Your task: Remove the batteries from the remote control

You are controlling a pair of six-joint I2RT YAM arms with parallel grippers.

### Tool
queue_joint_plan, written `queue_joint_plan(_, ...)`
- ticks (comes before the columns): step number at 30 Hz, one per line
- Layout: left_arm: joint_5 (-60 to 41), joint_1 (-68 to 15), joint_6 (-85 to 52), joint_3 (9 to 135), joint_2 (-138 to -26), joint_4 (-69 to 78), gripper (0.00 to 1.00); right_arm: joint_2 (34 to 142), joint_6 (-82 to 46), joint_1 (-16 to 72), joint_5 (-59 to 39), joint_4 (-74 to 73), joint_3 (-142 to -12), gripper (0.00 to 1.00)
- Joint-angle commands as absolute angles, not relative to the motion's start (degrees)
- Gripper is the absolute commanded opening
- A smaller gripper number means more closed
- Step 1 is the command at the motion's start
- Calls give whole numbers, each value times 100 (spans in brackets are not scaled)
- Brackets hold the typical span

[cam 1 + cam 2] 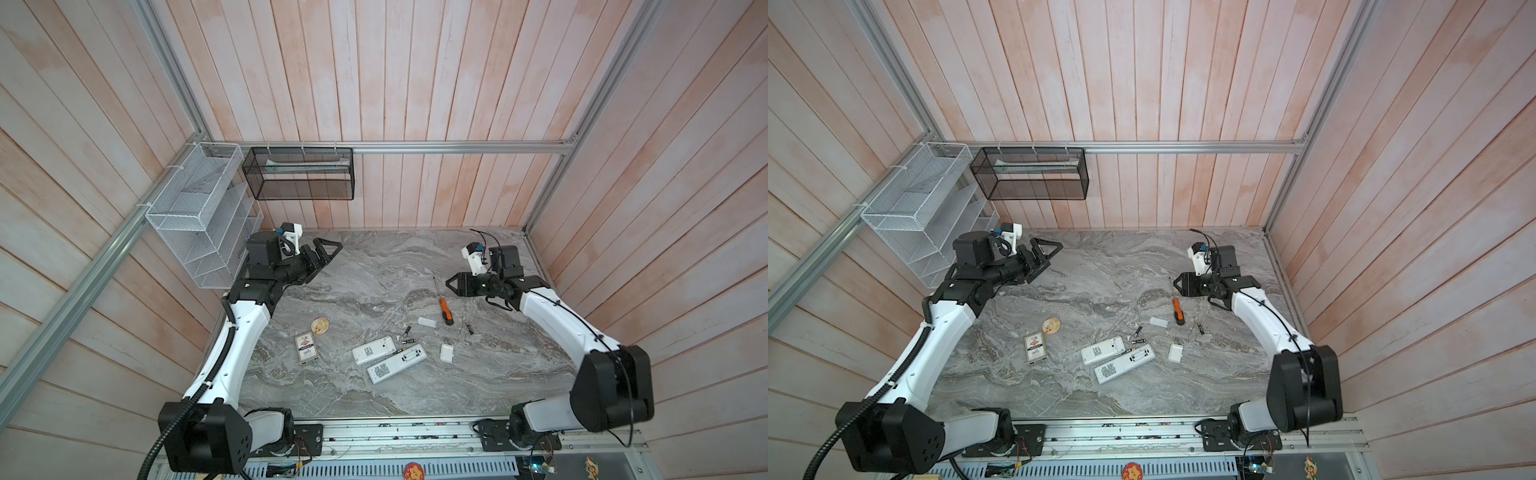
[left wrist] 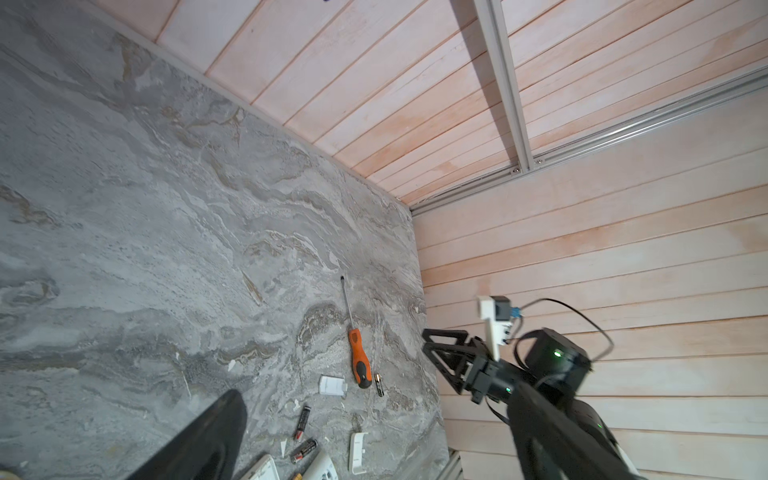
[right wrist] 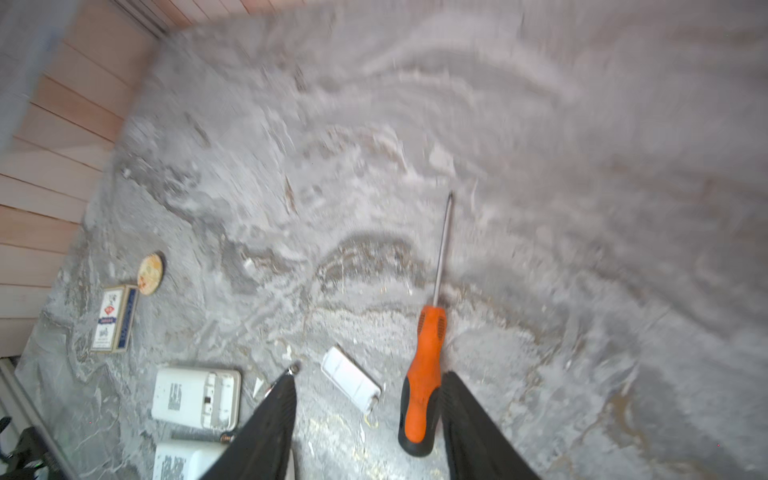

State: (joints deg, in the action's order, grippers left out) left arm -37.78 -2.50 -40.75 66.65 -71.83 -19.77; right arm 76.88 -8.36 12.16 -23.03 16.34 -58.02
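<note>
Right end effector (image 3: 368, 376) hangs over the desk (image 1: 374, 266), fingers parted and empty, above the orange-handled screwdriver (image 1: 445, 311). Left end effector (image 1: 330, 253) is spread wide, empty. Three batteries (image 1: 408, 341) lie loose near the remote controls (image 1: 374, 350).

White shells (image 1: 243, 332), black joints (image 1: 611, 386), black right claw (image 1: 449, 284)

An orange-handled screwdriver (image 1: 445, 311) lies on the grey marbled tabletop (image 1: 374, 257). A small card box (image 1: 306, 348) sits just beside a round tan disc (image 1: 320, 325). A white wire rack (image 1: 195, 208) and a black mesh basket (image 1: 299, 189) hang on the walls.
</note>
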Motion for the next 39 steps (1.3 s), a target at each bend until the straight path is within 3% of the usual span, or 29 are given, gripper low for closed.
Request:
queue_joint_plan(1,-3020,-220,-3493,6775,-6865,-2224,100,6791,-751,1187,-2016,70,-5020,60)
queue_joint_plan(5,-1689,-239,-3260,6392,-6363,-2092,100,5374,-383,1178,-1577,-1897,-3455,75)
queue_joint_plan(9,-10,-349,-2900,5303,-5700,-1316,100,4166,-98,1159,-631,-3850,-1635,82)
queue_joint_plan(12,483,-387,-2447,4165,-5150,-305,100,3760,-584,764,171,-3037,-1450,85)
queue_joint_plan(18,676,-387,-1375,2583,-4354,915,100,3322,-847,-453,-75,-2862,-714,90)
queue_joint_plan(24,1149,-357,-923,1974,-4551,1635,100,4108,-639,-1202,-711,-3644,-321,93)
queue_joint_plan(31,1334,-273,-669,2091,-5820,2551,100,5675,-551,-1178,-680,-5233,-333,97)
queue_joint_plan(39,1421,-131,-612,2237,-7161,3463,100,7744,-481,-1107,-1576,-6511,-1175,98)
